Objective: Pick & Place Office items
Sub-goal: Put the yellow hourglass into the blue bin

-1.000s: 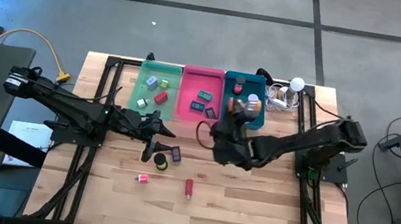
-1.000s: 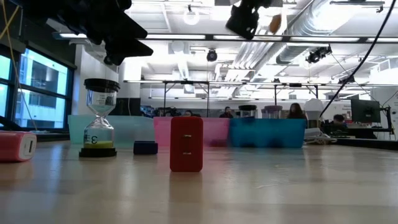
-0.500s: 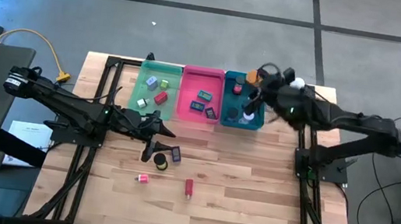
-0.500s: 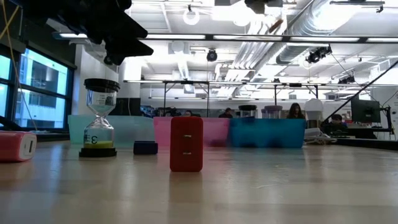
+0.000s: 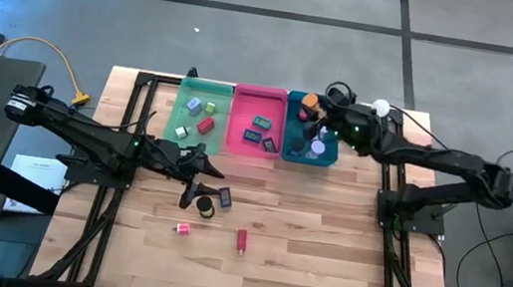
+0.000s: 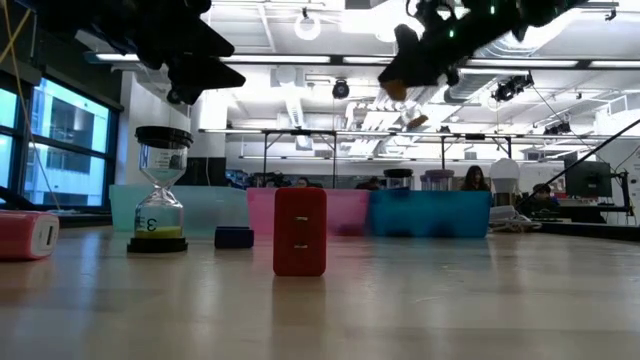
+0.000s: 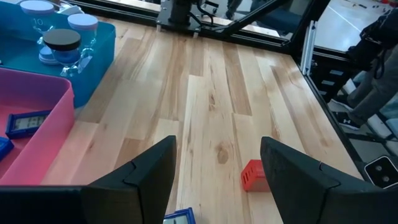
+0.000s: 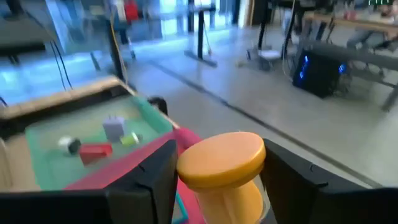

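Right gripper (image 5: 314,105) clamps orange hourglass (image 8: 227,171), arm outstretched over teal tray (image 5: 331,156) | left gripper (image 5: 215,170) apart, raised above the table.

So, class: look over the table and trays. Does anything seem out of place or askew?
Nothing looks spilled or damaged. A sand timer, a red block and a few small items lie loose on the table; the right gripper holds an orange sand timer over the teal tray.

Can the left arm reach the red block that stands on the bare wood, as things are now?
Probably yes. The left hand is open and holds nothing, and the red block stands alone on the table a little past it. The hourglass stands nearer the hand, slightly off the straight way.
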You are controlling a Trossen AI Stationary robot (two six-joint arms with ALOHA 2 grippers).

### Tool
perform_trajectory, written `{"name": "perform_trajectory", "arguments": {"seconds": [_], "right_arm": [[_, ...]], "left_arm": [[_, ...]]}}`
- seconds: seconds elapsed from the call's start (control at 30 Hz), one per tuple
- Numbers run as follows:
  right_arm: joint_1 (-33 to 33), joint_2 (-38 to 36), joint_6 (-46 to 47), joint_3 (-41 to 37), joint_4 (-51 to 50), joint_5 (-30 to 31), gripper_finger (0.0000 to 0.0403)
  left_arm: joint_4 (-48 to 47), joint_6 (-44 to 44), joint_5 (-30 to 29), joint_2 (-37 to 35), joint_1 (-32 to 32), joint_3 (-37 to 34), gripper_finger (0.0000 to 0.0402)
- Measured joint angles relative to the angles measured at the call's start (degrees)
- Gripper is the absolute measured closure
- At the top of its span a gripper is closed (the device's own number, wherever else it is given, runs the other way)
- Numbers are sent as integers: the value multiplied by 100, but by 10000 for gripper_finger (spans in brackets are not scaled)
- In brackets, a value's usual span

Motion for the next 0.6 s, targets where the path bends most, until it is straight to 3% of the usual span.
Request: {"name": "perform_trajectory", "arguments": {"seconds": [0.27, 0.4, 0.6], "right_arm": [[-223, 216, 128, -1159, 2262, -284, 205], [-319, 226, 104, -1392, 2530, -89, 219], [-738, 222, 236, -1620, 2614, -91, 211]], "left_arm": [[0, 0, 2, 0, 0, 0, 175], [-2, 0, 3, 0, 0, 0, 175], [-26, 0, 4, 0, 0, 0, 175]]}}
